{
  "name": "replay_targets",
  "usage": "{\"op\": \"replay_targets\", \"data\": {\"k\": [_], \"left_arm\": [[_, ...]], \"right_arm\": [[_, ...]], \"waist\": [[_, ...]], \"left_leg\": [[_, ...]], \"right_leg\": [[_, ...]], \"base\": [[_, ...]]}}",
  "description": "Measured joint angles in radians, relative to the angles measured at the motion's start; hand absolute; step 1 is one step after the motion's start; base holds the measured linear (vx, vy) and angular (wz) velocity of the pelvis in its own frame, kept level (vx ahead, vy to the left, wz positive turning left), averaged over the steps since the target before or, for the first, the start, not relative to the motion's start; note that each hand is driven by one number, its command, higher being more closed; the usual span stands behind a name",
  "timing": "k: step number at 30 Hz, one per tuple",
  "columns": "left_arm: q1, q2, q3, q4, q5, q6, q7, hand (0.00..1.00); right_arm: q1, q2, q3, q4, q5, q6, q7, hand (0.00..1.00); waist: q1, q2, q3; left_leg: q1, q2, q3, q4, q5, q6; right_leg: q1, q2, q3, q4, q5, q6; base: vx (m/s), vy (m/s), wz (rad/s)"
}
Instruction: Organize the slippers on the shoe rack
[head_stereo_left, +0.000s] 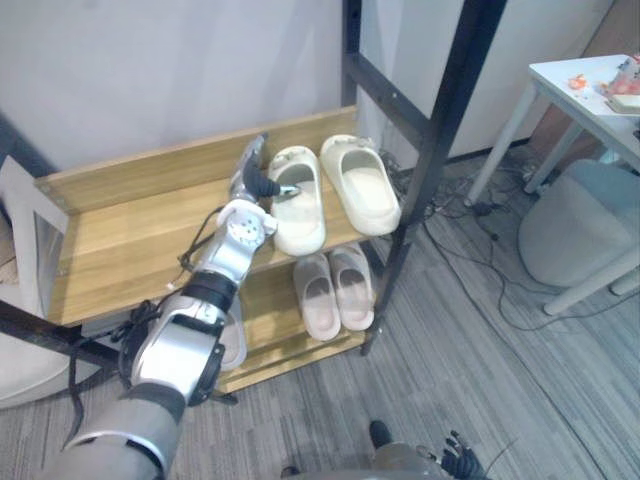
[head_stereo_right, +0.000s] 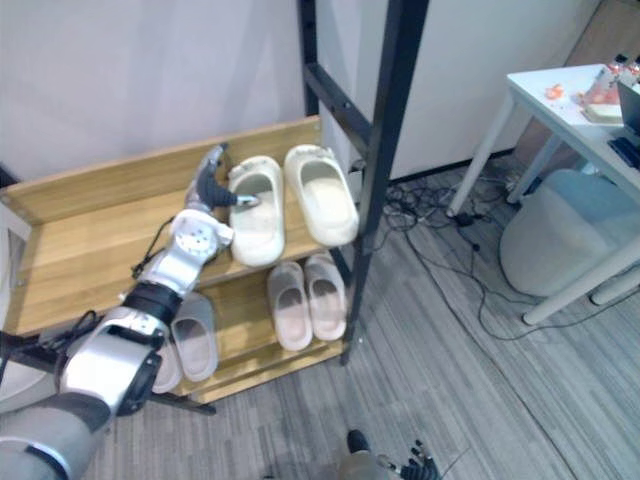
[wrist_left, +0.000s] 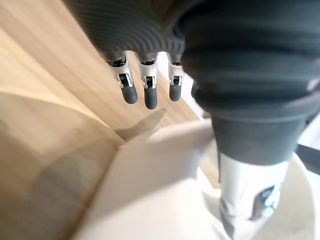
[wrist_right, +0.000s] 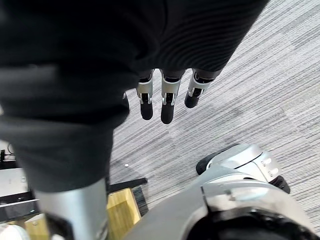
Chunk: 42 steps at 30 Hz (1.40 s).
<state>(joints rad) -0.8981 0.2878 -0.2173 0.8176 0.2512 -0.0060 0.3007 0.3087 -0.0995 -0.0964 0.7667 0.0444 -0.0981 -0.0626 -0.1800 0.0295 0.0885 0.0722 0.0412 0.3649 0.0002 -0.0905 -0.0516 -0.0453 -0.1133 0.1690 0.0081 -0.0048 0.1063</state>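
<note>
1. We see the left cream slipper (head_stereo_left: 300, 225) on the top shelf of the shoe rack (head_stereo_left: 130, 230), near its right end. Its long axis runs front to back across the shelf. The closed rounded end faces the wall and the opening faces the front edge.
2. The right cream slipper (head_stereo_left: 365, 190) sits just beside it with the same front-to-back axis and turned the same way. Its band is at the wall end and the open footbed is toward the front.
3. Both are smooth, thick, moulded foam-like slides with rounded edges.
4. The left hand (head_stereo_left: 252, 172) is at the left cream slipper's wall end. Its fingers are straight and spread over the bare wood beside the slipper, and its thumb reaches into the opening. It is not clamped on anything.
5. The right hand (wrist_right: 167, 100) hangs low over the grey ribbed carpet (head_stereo_left: 480, 360) with relaxed, straight fingers, holding nothing.
6. On the lower shelf, the pinkish slippers (head_stereo_left: 352, 285) lie side by side, long axes front to back. The grey slippers (head_stereo_right: 195, 335) are to their left.
7. The rack has light wood-grain shelves and a black metal frame (head_stereo_left: 430, 150).
</note>
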Motion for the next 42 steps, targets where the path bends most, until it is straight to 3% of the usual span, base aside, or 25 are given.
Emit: {"op": "replay_targets", "data": {"k": [9, 26, 33, 42], "left_arm": [[0.018, -0.019, -0.001, -0.013, -0.130, -0.021, 0.000, 0.00], [0.410, -0.051, 0.004, -0.411, -0.416, -0.080, -0.002, 0.00], [0.459, -0.091, -0.059, -0.454, -0.538, -0.118, -0.070, 0.00], [0.458, -0.128, -0.148, -0.454, -0.588, -0.144, -0.109, 0.00]], "right_arm": [[-0.025, -0.019, 0.000, 0.039, 0.001, 0.016, 0.000, 0.00], [-0.030, -0.023, 0.003, 0.079, 0.002, 0.024, -0.022, 0.00], [-0.049, -0.027, 0.022, 0.116, 0.004, 0.031, -0.028, 0.00], [-0.059, -0.027, 0.024, 0.123, 0.006, 0.031, -0.036, 0.00]], "waist": [[0.002, 0.010, -0.007], [0.043, 0.002, -0.023], [0.064, -0.013, -0.031], [0.063, -0.020, -0.039]], "left_leg": [[0.000, -0.004, -0.073, -0.020, 0.029, 0.003], [0.035, -0.004, -0.135, -0.078, 0.078, 0.000], [0.034, -0.006, -0.166, -0.091, 0.087, 0.000], [0.034, -0.005, -0.195, -0.094, 0.089, -0.003]], "right_leg": [[0.038, -0.010, -0.075, -0.014, 0.000, -0.001], [0.081, -0.012, -0.143, -0.029, 0.002, -0.005], [0.095, -0.013, -0.176, -0.037, 0.000, -0.006], [0.115, -0.015, -0.209, -0.049, -0.005, -0.007]], "base": [[-0.03, -0.045, 0.23], [-0.05, -0.037, 0.12], [-0.01, -0.030, 0.12], [-0.01, -0.025, 0.10]]}}
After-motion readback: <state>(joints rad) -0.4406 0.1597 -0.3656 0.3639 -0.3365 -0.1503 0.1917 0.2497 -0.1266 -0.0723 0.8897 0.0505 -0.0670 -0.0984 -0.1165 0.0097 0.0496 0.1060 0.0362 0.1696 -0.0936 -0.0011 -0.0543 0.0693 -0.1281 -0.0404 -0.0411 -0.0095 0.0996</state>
